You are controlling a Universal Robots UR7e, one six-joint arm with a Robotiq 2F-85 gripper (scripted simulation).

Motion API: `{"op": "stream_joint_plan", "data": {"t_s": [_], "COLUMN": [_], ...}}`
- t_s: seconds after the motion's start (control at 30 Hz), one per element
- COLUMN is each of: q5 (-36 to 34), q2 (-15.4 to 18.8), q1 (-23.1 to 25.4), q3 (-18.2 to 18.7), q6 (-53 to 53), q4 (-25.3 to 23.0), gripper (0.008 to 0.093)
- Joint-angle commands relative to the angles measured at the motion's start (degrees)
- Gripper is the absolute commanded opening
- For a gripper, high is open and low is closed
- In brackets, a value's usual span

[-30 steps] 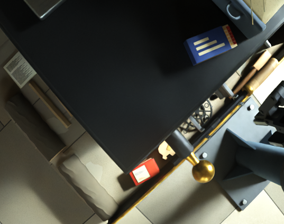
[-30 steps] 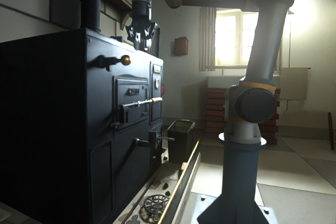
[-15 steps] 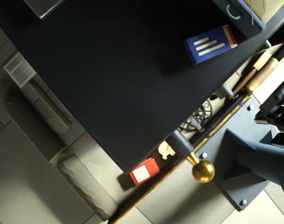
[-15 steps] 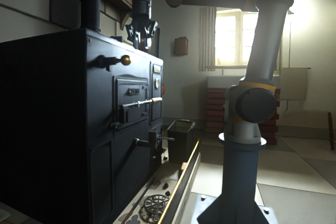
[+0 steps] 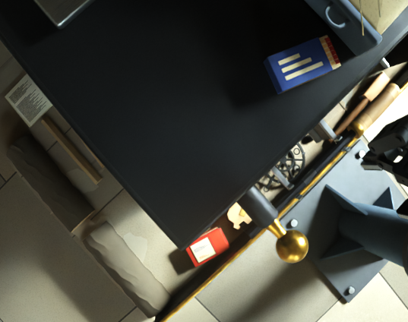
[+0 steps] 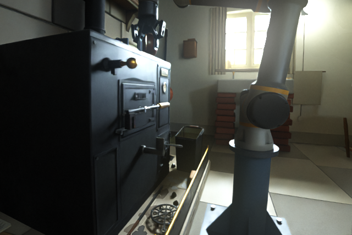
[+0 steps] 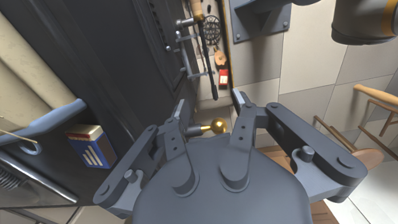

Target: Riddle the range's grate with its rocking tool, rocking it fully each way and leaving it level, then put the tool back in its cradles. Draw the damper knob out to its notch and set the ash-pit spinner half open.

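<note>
The rocking tool (image 7: 202,36), a dark rod with a wooden handle, lies in its two cradles across the front of the black range (image 5: 171,114), well below my gripper (image 7: 210,101). The gripper hangs open and empty in the air in front of the range's top edge, above and to one side of the brass damper knob (image 5: 291,246), which sticks out from the upper front on a short stem. In the second side camera the tool (image 6: 147,108) sits across the firebox door and the knob (image 6: 131,63) above it. The ash-pit spinner is not clearly visible.
A dark ash bucket (image 6: 189,147) stands on the hearth by the range's front. A blue matchbox (image 5: 303,63) lies on the range top, a red box (image 5: 207,247) and a round iron trivet (image 6: 164,215) lie on the hearth behind the brass fender rail (image 6: 187,189). My own pedestal (image 6: 250,187) stands close by.
</note>
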Motion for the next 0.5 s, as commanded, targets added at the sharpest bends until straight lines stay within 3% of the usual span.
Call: {"op": "stream_joint_plan", "data": {"t_s": [0.0, 0.47], "q5": [0.00, 0.00], "q2": [-0.02, 0.29], "q1": [0.00, 0.76], "q3": [-0.03, -0.27], "q6": [0.00, -3.88], "q4": [-0.03, -0.09], "gripper": [0.0660, 0.0660]}}
